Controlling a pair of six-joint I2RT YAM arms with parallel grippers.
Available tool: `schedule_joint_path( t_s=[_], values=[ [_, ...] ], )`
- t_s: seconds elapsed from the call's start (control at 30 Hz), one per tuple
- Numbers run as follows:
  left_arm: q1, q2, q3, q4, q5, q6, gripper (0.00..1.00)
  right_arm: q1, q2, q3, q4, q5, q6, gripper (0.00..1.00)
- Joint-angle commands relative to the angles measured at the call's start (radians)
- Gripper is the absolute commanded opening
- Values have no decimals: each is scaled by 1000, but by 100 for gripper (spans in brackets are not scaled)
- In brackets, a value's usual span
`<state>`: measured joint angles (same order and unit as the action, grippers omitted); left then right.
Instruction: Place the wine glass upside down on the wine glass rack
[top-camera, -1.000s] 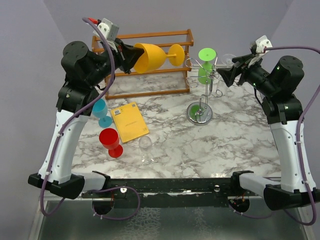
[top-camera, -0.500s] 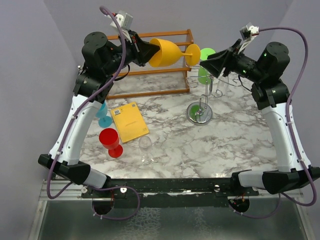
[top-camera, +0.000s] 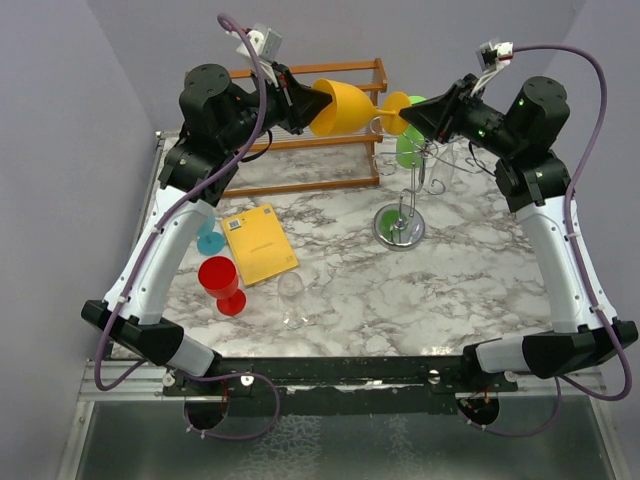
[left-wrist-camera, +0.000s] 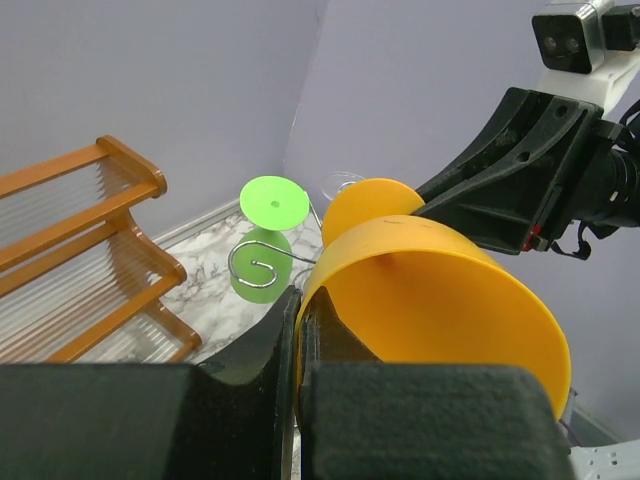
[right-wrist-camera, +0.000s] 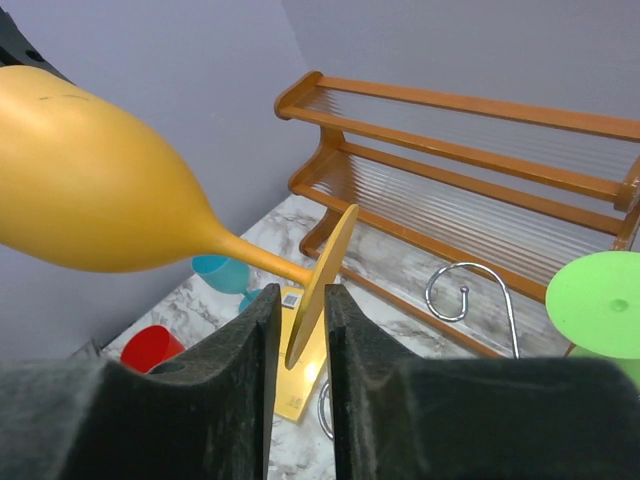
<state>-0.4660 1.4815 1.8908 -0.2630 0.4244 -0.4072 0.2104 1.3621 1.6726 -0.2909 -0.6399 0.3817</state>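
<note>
The yellow wine glass (top-camera: 345, 105) hangs on its side in the air above the back of the table, bowl to the left and foot to the right. My left gripper (top-camera: 305, 100) is shut on the bowl's rim (left-wrist-camera: 300, 300), one finger inside and one outside. My right gripper (right-wrist-camera: 300, 300) has closed narrowly round the glass's flat foot (right-wrist-camera: 322, 270), which stands slanted between the fingers. Just below and right stands the silver wine glass rack (top-camera: 399, 226). A green glass (top-camera: 408, 150) hangs upside down from one of its curled arms (right-wrist-camera: 465, 290).
A brown wooden slatted shelf (top-camera: 300, 165) stands along the back wall behind the glass. On the left of the marble top are a blue glass (top-camera: 207, 238), a red glass (top-camera: 222, 280), a clear glass (top-camera: 292, 295) and a yellow booklet (top-camera: 258, 243).
Both arms swung inward. The left carried the yellow glass right towards the rack. The right gripper came up to the foot and narrowed from wide open round it.
</note>
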Motion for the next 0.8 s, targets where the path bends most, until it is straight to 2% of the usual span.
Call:
schedule_joint_path(
  t_s=[0.0, 0.13, 0.3, 0.43, 0.5, 0.63, 0.77],
  values=[
    [-17, -2, 40, 21, -35, 28, 0, 9, 9, 10, 7, 37, 33, 18],
    [-23, -3, 40, 19, -47, 44, 0, 12, 16, -7, 9, 41, 46, 15],
    [-33, -3, 37, 18, -60, 71, 0, 14, 23, -17, -3, 54, 51, 5],
    [-44, -8, 30, 17, -65, 96, 0, 14, 25, -20, -7, 72, 54, 1],
    [-46, -13, 21, 18, -63, 110, 5, 14, 20, -21, -4, 98, 45, 1],
    [-46, -37, -20, 20, -50, 135, 21, 14, 2, -10, -1, 168, 13, 1],
    [-46, -66, -64, 19, -32, 156, 32, 11, -5, 22, -14, 222, -31, 1]
  ],
)
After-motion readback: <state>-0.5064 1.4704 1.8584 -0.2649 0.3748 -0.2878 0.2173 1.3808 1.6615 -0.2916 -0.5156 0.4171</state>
